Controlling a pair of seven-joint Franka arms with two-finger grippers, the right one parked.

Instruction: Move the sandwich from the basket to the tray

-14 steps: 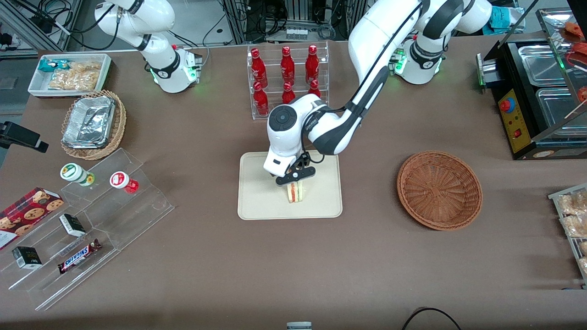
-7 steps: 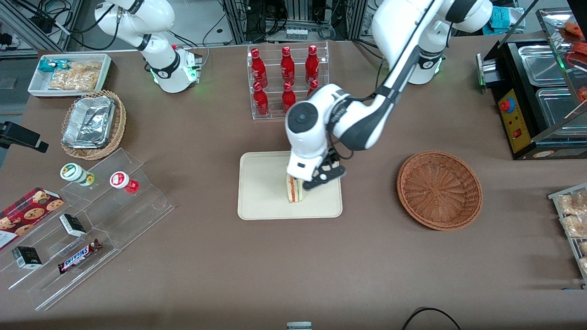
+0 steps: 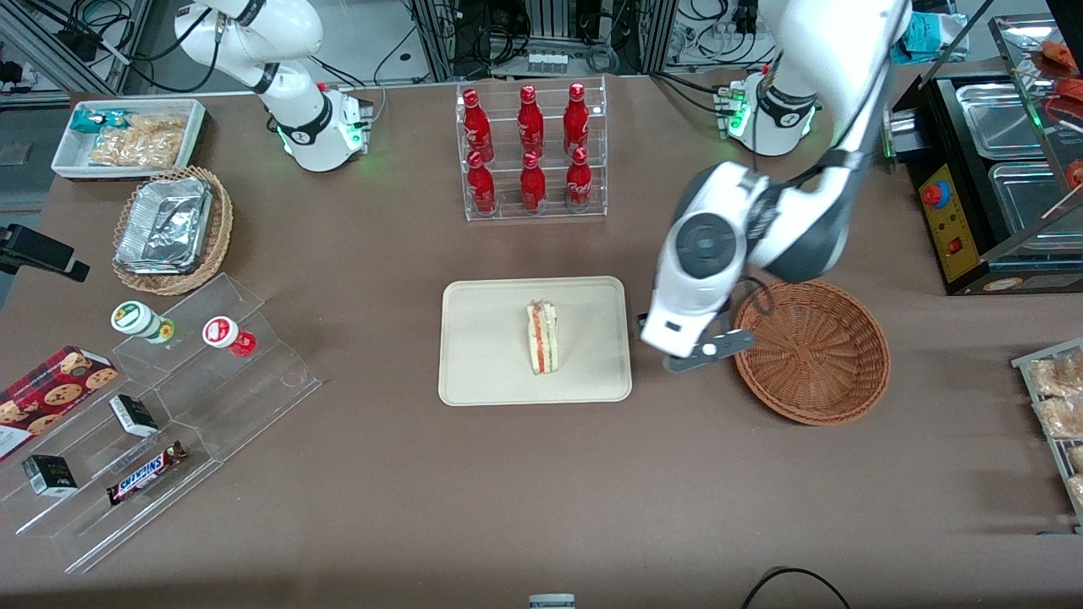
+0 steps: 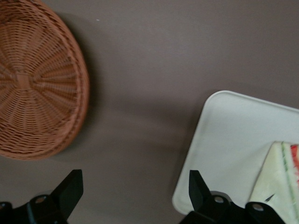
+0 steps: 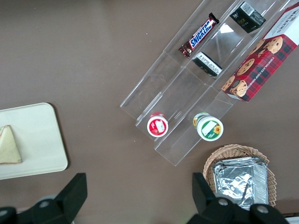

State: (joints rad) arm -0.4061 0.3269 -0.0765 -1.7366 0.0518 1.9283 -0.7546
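While sandwich (image 3: 542, 337) sits on tray (image 3: 482, 372), gripper (image 4: 133, 193) spread wide, empty, between tray and basket (image 3: 812, 351).

even overhead light, soft shadow beside the basket (image 4: 37, 79) (wrist view slightly blurred), foil glare

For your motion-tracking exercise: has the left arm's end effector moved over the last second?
Yes. The end effector, open, has left the sandwich on the tray and moved sideways to the basket rim.
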